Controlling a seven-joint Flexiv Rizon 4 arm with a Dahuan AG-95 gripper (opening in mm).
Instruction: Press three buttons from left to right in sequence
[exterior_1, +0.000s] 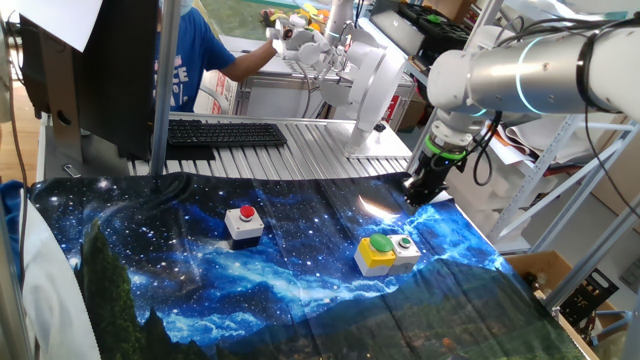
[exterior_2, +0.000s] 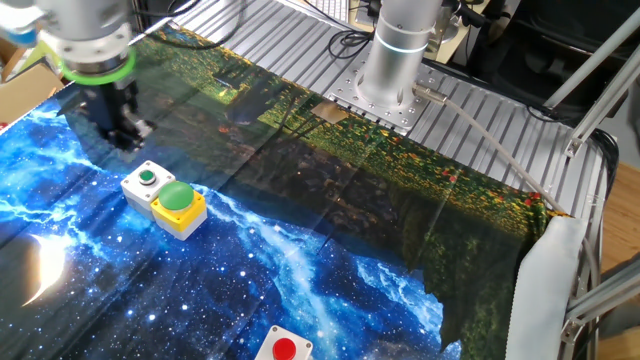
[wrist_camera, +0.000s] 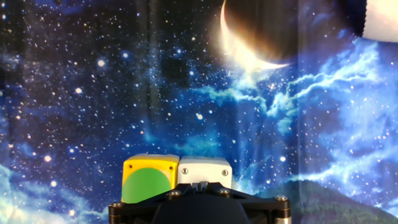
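From one fixed view, the robot's pincer (exterior_1: 424, 186) hangs pointing down over the back right part of the starry cloth (exterior_1: 300, 280), with the yellow button box (exterior_1: 376, 253) and the white button box (exterior_1: 405, 250) below it in the frame, nearer the camera, touching side by side. The grey-white button box (exterior_1: 244, 223), topped with a red cap, sits well apart to the left. The yellow box carries a large green dome; the white one a small green cap. The pincer's tips look dark and bunched, with no gap showing; it is fully closed and holds nothing.

From the other fixed view, the pincer (exterior_2: 122, 130) stands just behind the white button box (exterior_2: 146, 184), apart from it and not touching the cap. The yellow button box (exterior_2: 181, 210) sits pressed against the white one on its near side, and the grey-white button box (exterior_2: 283, 347) lies at the bottom edge, partly cut off.

In the hand view, the pincer's black body fills the bottom edge, its tips hidden. Just above it lie the yellow button box (wrist_camera: 148, 178), green dome half covered, and the white button box (wrist_camera: 205, 172) at its right.
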